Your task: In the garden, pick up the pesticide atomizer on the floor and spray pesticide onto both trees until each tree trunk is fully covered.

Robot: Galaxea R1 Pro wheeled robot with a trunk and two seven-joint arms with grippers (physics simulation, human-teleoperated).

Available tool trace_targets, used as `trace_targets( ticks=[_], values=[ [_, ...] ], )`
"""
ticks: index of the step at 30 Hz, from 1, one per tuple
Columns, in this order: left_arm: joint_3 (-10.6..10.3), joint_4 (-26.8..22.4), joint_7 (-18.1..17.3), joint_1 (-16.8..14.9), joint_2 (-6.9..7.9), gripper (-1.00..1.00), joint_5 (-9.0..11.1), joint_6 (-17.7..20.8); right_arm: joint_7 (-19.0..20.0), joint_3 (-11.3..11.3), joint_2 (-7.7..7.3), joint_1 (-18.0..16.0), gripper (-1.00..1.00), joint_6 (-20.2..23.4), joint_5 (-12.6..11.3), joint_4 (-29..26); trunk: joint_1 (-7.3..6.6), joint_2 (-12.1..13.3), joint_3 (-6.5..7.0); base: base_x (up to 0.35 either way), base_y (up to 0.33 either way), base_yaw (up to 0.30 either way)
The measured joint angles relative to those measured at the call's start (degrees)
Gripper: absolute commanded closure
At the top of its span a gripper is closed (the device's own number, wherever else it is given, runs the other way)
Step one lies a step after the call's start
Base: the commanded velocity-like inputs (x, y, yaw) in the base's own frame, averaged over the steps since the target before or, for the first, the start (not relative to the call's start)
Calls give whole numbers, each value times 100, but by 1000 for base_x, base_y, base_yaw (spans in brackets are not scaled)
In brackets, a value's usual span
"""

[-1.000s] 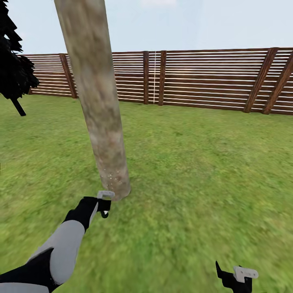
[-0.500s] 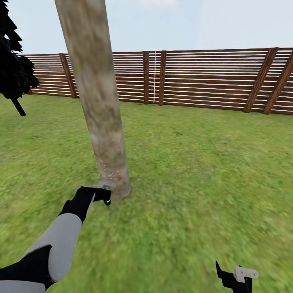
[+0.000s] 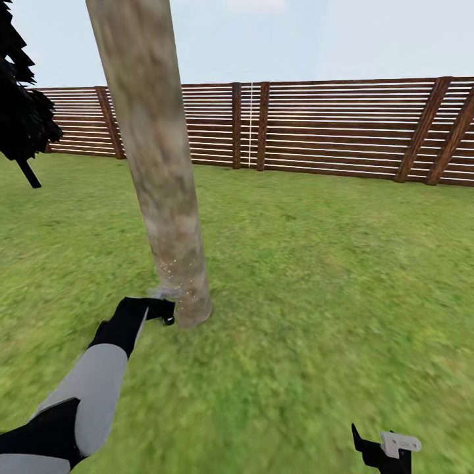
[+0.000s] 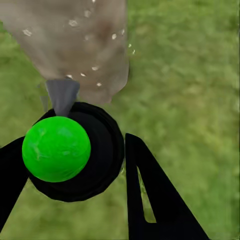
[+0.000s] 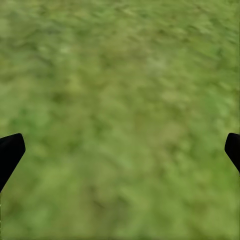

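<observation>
A thick, mottled grey-brown tree trunk [image 3: 158, 164] rises from the lawn, leaning slightly. My left gripper [image 3: 166, 309] is low beside the trunk's base, shut on the pesticide atomizer [image 4: 70, 150]. The atomizer has a black body, a bright green round cap and a grey nozzle [image 4: 62, 95] pointing at the trunk [image 4: 80, 45]. Small pale droplets speckle the bark just above the base [image 3: 176, 273]. My right gripper [image 3: 385, 451] hangs at the lower right over grass, open, with its black fingertips [image 5: 10, 152] wide apart and nothing between them.
A reddish-brown slatted fence [image 3: 316, 128] runs across the back of the lawn. Dark foliage of another plant [image 3: 23, 112] hangs at the far left. Green grass [image 3: 316, 276] spreads to the right of the trunk.
My left arm has shifted slightly, lifting the atomizer a little up the trunk. The droplet specks sit a little higher on the bark. The right gripper has barely moved.
</observation>
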Motion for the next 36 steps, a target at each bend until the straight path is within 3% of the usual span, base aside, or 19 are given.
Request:
trace_targets(
  ticks=[2, 5, 7, 9, 12, 16, 18, 21, 24, 25, 27, 28, 29, 32, 34, 36],
  values=[
    [-8, -7, -1, -57, -187, 100, -22, 162, 0, 0, 0, 0, -100, 0, 0, 0, 0, 0, 0, 0, 0, 0],
    [2, -12, -22, -208, -170, 100, -45, 417, 0, 1, 0, 0, -100, 0, 1, -2, 0, 0, 0, 0, 0, 0],
    [16, -67, -26, -232, -44, 100, -67, 439, 0, 1, 0, 0, -100, 0, 1, -1, 0, 0, 0, 0, 0, 0],
    [32, -202, -143, -239, 178, 100, -51, 456, 0, 1, 0, 0, -100, 0, 1, -3, 0, 0, 0, 0, 0, 0],
    [31, -252, -568, -332, 380, 100, -26, 470, 0, 1, 0, 0, -100, 0, 1, -7, 0, 0, 0, 0, 0, 0],
    [0, -250, -678, -522, 311, 100, -21, 496, 0, 1, 0, 0, -100, 0, 0, -9, 0, 0, 0, 0, 0, 0],
    [-22, -253, -680, -767, 221, 100, -19, 822, 0, 0, 0, 0, -100, 0, 0, -9, 0, 0, 1, 0, 0, 0],
    [-41, -253, -706, -855, 310, 100, -114, 1005, 0, 1, 0, 0, -100, 0, 1, -9, 0, 0, 0, 0, 0, 0],
    [-62, -239, -718, -999, 615, 100, -152, 1196, 0, 1, 0, 0, -100, 0, 1, -9, 0, 0, 0, 0, 0, 0],
    [-131, -229, -719, -1063, 637, 100, -128, 1284, 0, 1, 0, 0, -100, 0, 0, -9, 0, 0, 0, 0, 0, 0],
    [-529, -205, -724, -1176, 609, 100, -91, 1482, 0, 0, 0, 0, -100, 0, 0, -9, 0, 0, 0, 0, 0, 0],
    [-824, -213, -722, -1233, 552, 100, -43, 1573, 0, 0, 0, 0, -100, 0, 0, -9, 0, 0, 0, 0, 0, 0],
    [-933, -204, -724, -1350, 480, 100, -25, 1604, 0, 0, 0, 0, -100, 0, 0, -9, 0, 0, 1, 0, 0, 0],
    [-1008, -201, -728, -1526, 417, 100, -92, 1765, 0, 1, 0, 0, -100, 0, 1, -9, 0, 0, 0, 0, 0, 0],
    [-1025, -238, -735, -1547, 522, 100, -143, 2112, 0, 1, 0, 0, -100, 0, 1, -9, 0, 0, 0, 0, 0, 0],
    [-1027, -247, -736, -1549, 628, 100, -147, 2169, 0, 1, 0, 0, -100, 0, 1, -9, 0, 0, 0, 0, 0, 0]
  ],
)
